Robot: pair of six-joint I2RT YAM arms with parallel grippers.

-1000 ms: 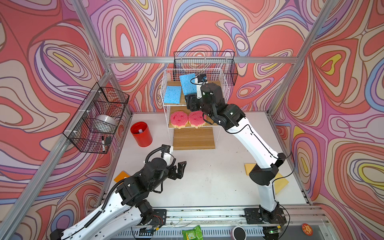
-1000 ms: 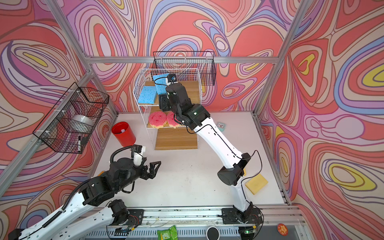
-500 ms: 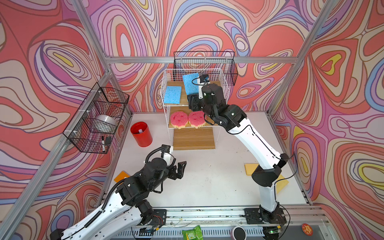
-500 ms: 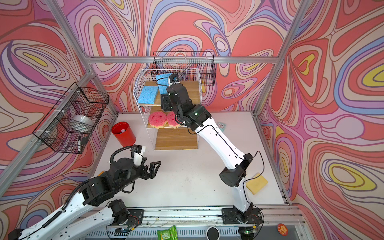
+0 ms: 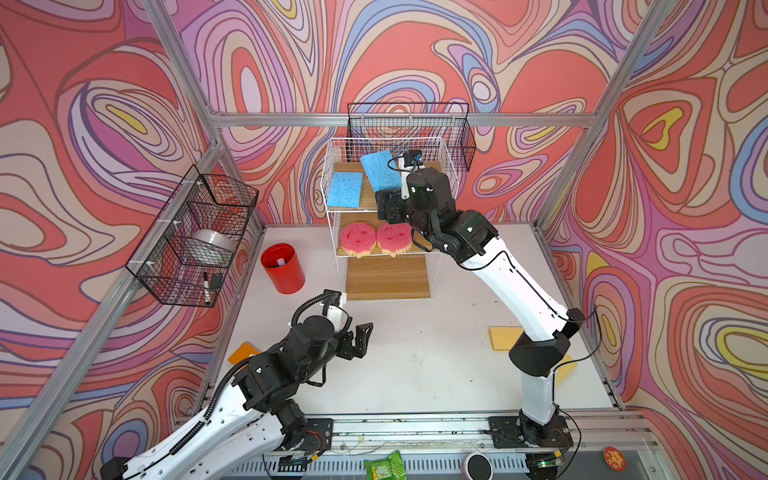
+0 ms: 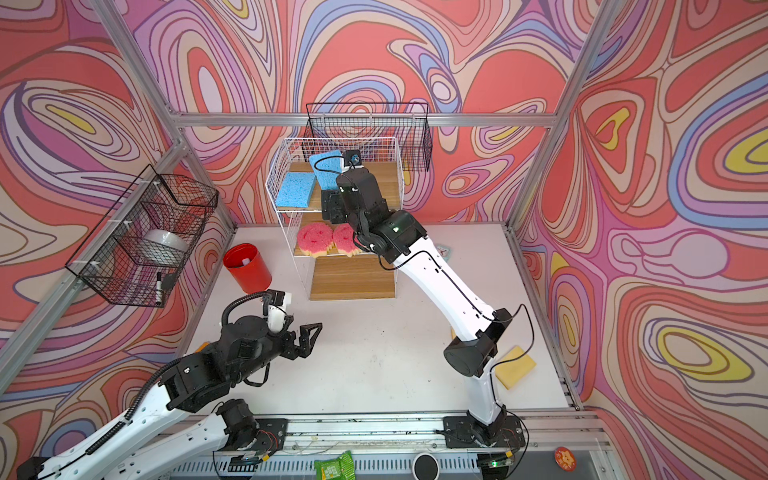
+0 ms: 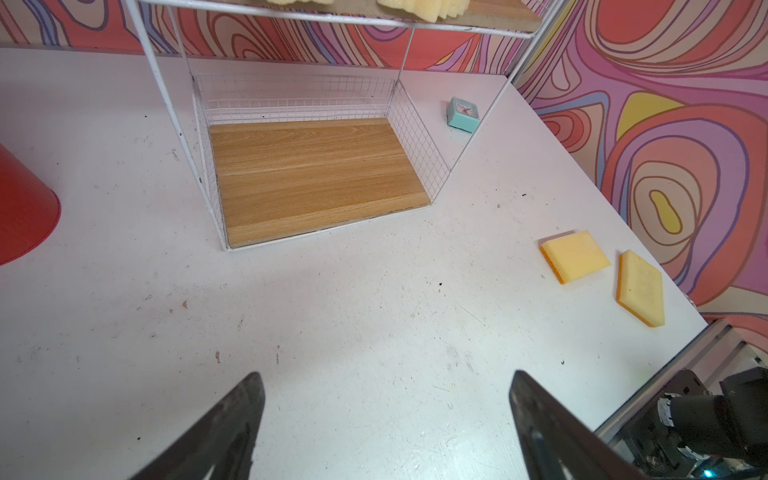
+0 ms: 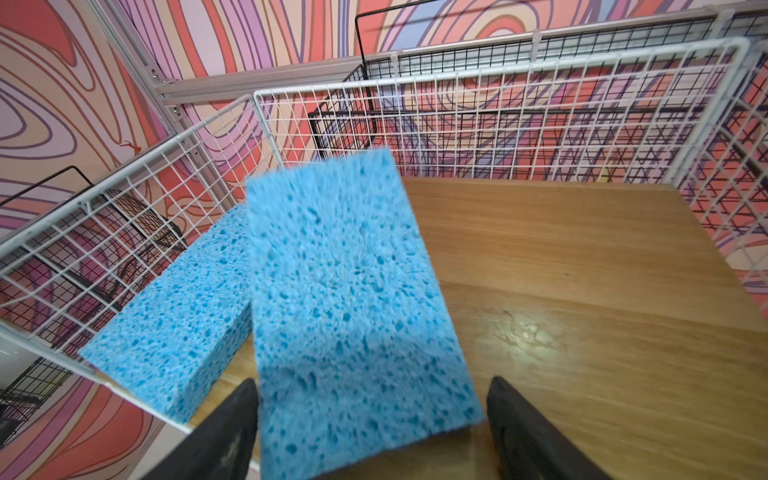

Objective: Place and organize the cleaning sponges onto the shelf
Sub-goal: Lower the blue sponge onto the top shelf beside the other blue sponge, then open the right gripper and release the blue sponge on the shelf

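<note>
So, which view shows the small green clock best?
Left wrist: the clock stands whole beside the shelf. In a top view only a sliver shows past the right arm; the right wrist view misses it.

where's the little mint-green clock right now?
In a top view the mint-green clock sits on the white table, right of the shelf near the back wall, peeking out beside the right arm.

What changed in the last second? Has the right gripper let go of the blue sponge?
The right gripper opened its jaws; the blue sponge between them looks released, blurred and tilted over the top shelf beside the other blue sponge, hardly shifted. The left gripper, pink sponges and yellow sponges stayed put.
</note>
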